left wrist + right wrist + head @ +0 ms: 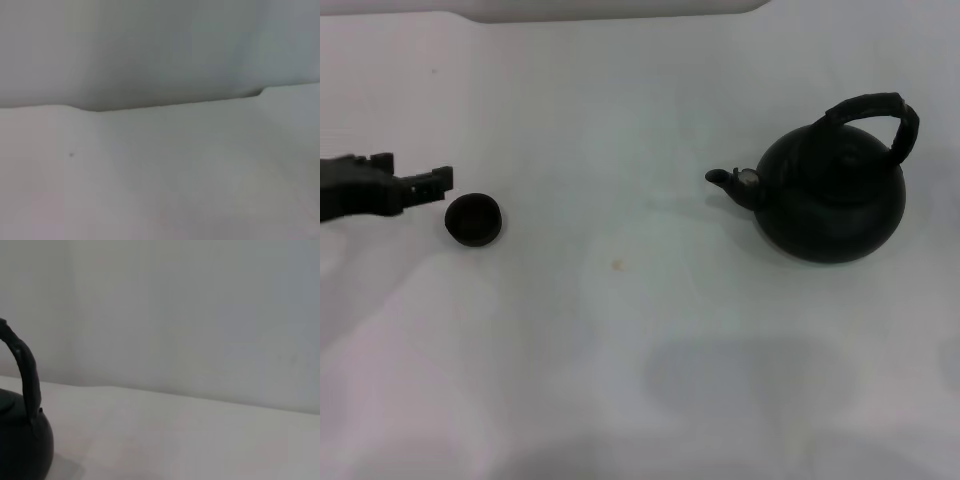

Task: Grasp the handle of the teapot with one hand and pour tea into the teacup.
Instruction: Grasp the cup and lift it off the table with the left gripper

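The teapot [832, 195] stands upright on the right side of the white table, round and matte black, with its short spout [722, 178] pointing left. Its thick ribbed handle [880, 115] arches over the domed lid. The right wrist view catches one edge of the teapot [20, 445] and part of the handle [25, 370]. The small dark teacup [473, 219] sits far to the left. My left gripper [420, 168] hovers just left of the teacup, open and holding nothing. My right gripper is out of view.
The white table [640, 330] runs back to a pale wall, and its far edge [165, 104] shows in the left wrist view. A small brownish speck [616, 264] lies between the teacup and the teapot.
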`<state>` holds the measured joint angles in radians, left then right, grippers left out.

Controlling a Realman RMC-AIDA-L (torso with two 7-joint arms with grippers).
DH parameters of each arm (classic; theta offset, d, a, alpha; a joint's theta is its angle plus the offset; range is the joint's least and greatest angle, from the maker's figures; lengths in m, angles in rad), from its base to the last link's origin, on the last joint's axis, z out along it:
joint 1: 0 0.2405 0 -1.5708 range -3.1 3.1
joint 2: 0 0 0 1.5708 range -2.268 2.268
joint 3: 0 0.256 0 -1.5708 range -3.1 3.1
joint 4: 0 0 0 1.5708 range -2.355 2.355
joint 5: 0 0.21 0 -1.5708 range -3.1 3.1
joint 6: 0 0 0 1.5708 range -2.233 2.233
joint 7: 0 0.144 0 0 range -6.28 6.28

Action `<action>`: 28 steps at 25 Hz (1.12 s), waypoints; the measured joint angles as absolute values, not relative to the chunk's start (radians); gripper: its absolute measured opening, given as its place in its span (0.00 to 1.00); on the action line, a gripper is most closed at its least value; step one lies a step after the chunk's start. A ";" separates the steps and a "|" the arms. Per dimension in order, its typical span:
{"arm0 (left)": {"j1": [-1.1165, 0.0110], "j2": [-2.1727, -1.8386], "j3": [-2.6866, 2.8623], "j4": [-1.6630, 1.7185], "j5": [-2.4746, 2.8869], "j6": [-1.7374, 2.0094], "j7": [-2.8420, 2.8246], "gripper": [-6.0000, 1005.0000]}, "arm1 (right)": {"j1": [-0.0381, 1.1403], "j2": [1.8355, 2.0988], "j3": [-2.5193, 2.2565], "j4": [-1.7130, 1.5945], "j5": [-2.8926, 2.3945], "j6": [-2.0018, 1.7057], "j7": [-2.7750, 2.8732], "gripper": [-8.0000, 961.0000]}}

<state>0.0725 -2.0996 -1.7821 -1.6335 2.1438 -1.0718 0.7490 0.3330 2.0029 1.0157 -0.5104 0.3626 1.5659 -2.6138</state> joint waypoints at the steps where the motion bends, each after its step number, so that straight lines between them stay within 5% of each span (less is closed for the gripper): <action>1: 0.033 -2.096 -1.812 -1.626 2.166 -1.111 0.709 0.79 | 0.333 2.003 1.015 -0.508 0.363 1.564 -2.616 0.88; 14: -0.419 -2.032 -2.052 -1.511 2.497 -1.695 0.424 0.80 | 0.315 2.004 1.003 -0.453 0.364 1.523 -2.657 0.88; 28: -0.483 -2.025 -2.040 -1.433 2.608 -1.716 0.447 0.81 | 0.315 2.004 0.987 -0.413 0.362 1.516 -2.677 0.88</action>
<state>-0.4828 -2.0247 -2.0402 -1.4330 2.6083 -1.7159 0.4475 0.3150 2.0036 0.9866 -0.4128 0.3619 1.5157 -2.6768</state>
